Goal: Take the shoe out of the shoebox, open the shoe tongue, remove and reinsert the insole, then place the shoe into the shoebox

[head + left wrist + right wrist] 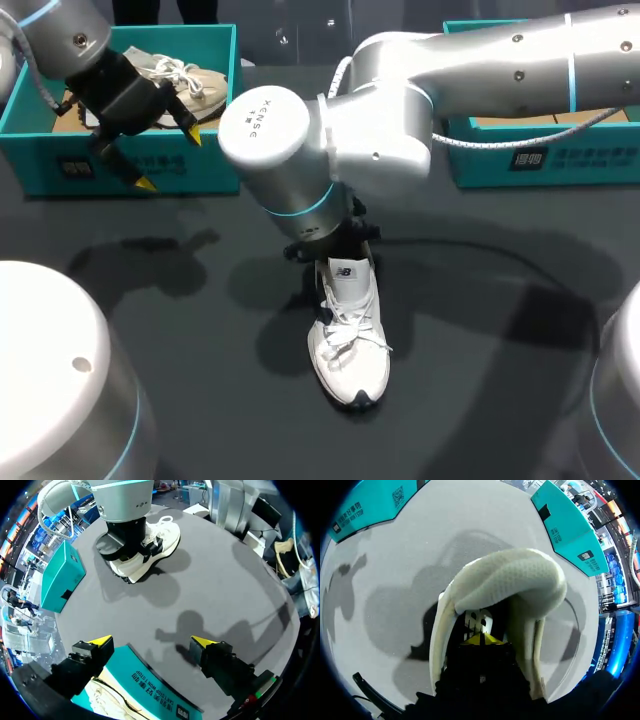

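Observation:
A white laced shoe [350, 345] stands on the dark table, toe toward the front edge. My right gripper [335, 248] comes down into its opening at the heel end. In the right wrist view its yellow tips [480, 639] are shut together against the logo insole [479, 622], with the shoe's white mesh upper [515, 582] arching ahead; nothing shows between the tips. My left gripper [167, 158] hangs open over the front wall of the teal shoebox [60, 165], holding nothing. Its tips [150, 642] stand wide apart above the box edge [150, 687].
A beige shoe [185, 80] lies in the left shoebox. A second teal box [545, 155] sits at the back right, under my right arm. The white shoe [160, 540] stands to the right of my left gripper.

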Tool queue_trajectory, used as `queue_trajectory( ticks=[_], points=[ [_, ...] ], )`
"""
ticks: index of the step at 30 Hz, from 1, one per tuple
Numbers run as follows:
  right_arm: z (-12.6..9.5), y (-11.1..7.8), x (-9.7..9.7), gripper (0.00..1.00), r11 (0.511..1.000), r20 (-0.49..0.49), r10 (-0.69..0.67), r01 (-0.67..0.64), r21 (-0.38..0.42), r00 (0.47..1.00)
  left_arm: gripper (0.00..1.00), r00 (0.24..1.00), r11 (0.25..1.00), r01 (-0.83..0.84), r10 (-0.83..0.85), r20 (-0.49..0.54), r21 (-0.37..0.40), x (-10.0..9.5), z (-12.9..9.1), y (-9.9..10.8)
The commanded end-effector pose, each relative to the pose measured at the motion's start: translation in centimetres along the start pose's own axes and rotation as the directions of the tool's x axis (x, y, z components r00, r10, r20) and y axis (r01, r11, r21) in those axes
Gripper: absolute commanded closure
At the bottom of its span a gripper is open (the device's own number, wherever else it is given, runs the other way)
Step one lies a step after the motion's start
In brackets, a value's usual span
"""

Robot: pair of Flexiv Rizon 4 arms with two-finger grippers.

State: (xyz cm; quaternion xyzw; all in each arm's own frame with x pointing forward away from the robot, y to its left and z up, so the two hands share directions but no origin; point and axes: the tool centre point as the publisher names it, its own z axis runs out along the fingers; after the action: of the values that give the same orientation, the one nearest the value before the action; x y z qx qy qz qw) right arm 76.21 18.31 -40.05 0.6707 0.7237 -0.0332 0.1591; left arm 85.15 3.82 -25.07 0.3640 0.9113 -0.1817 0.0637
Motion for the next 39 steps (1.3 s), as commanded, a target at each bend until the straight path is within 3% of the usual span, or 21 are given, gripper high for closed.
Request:
queue_trajectory(
  ticks=[1,4,7,16,24,29,35,39],
  points=[
    [-1.9,0.4,-0.6,1.0,0.998,0.009,0.0,0.0,-0.057,1.0,0.0,1.0,1.0,-0.001,0.001,-0.002,-0.002,0.0,-0.1,0.0],
    [-3.7,1.0,-1.0,1.0,0.993,0.013,-0.004,0.006,-0.116,1.0,0.0,1.0,1.0,-0.001,0.001,-0.002,-0.002,0.0,-0.1,0.0],
    [-3.9,1.7,-1.0,1.0,0.989,0.018,-0.018,0.02,-0.144,1.0,0.0,1.0,1.0,-0.001,0.001,-0.002,-0.002,0.0,-0.1,0.0],
    [-0.3,2.8,-0.2,1.0,0.989,-0.085,-0.043,0.03,-0.143,0.995,0.0,1.0,1.0,-0.001,0.001,-0.002,-0.002,0.0,-0.1,0.0],
    [1.2,1.0,0.8,1.0,0.997,-0.131,-0.038,0.03,-0.068,0.991,0.0,1.0,1.0,-0.001,0.001,-0.002,-0.002,0.0,-0.1,0.0],
    [-0.5,-0.2,0.6,1.0,0.999,-0.117,-0.013,0.008,-0.045,0.993,0.0,1.0,1.0,-0.001,0.001,-0.002,-0.002,0.0,-0.1,0.0],
    [-4.0,-0.1,-0.6,1.0,0.999,-0.098,0.003,-0.006,-0.033,0.995,0.0,1.0,1.0,-0.001,0.001,-0.002,-0.002,0.0,-0.1,0.0],
    [-5.0,0.1,-1.3,1.0,0.999,-0.163,-0.014,0.021,0.043,0.987,0.0,1.0,1.0,-0.001,0.001,-0.002,-0.002,0.0,-0.1,0.0]
  ],
)
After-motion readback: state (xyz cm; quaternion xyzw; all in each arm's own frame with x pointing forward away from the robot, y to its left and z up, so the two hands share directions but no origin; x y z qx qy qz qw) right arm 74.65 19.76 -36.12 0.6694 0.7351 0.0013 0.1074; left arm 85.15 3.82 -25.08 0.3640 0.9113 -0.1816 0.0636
